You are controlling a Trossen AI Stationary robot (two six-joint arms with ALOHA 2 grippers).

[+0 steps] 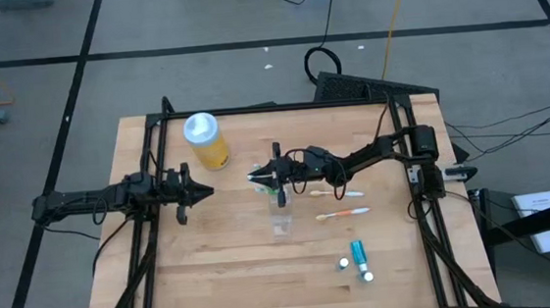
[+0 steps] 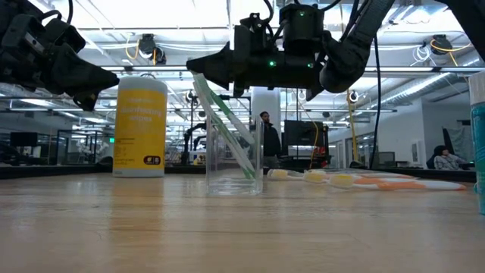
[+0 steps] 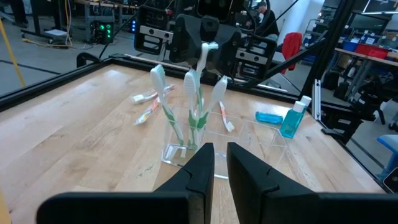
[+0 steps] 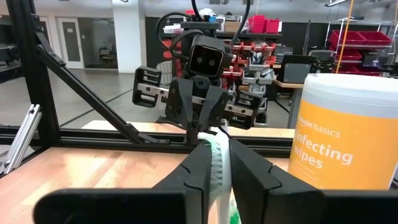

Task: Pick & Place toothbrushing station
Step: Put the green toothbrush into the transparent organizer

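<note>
Mid-worktop (image 1: 215,267), the right gripper (image 1: 260,178) hovers over the clear cup (image 1: 278,195), its jaws pinched on a green-and-white toothbrush (image 4: 219,163) whose lower end angles into the cup. The left gripper (image 1: 204,189) waits at nine o'clock from the cup, jaws narrow and holding nothing.

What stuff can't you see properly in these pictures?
- High view: the right gripper covers most of the clear cup, so its toothbrushes can't be counted there.
- Right wrist view: the fingers, shut on a green toothbrush, hide the cup below, and the picture's edge cuts off the yellow bottle.
- Low view: the right edge cuts off a teal tube.
- High view: any print on the tubes is too small to read.
</note>
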